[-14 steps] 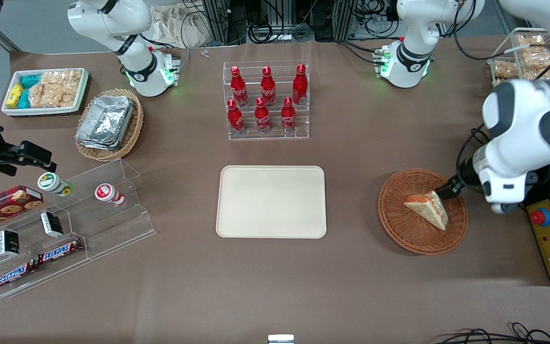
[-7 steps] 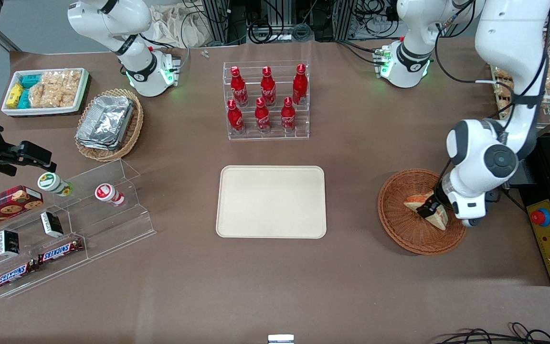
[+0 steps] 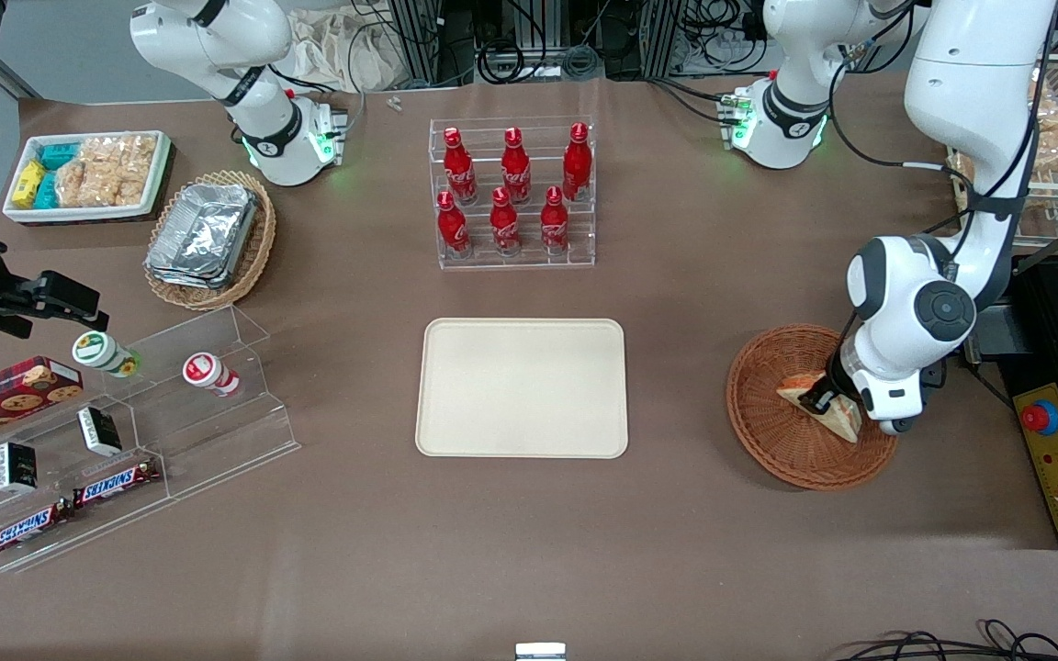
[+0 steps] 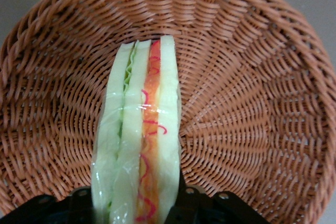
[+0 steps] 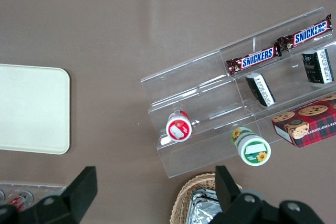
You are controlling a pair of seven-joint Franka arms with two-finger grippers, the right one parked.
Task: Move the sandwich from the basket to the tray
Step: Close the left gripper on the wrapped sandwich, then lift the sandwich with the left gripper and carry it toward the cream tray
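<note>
The end effector (image 3: 830, 397) is reaching into the wicker basket (image 3: 768, 427), its fingers straddling the wrapped sandwich (image 4: 139, 140), though whether they are clenching it is unclear. The sandwich is sitting in the basket, and the cream tray (image 3: 522, 387) is lying bare on the worktop (image 3: 529, 551).

Even, bright overhead light – shadows on the table (image 3: 676, 514) are soft and short. The plastic wrap on the sandwich (image 4: 139, 129) glints by the gripper (image 4: 139, 208), the basket (image 4: 252, 77) weave slightly blurred – front view sharp
</note>
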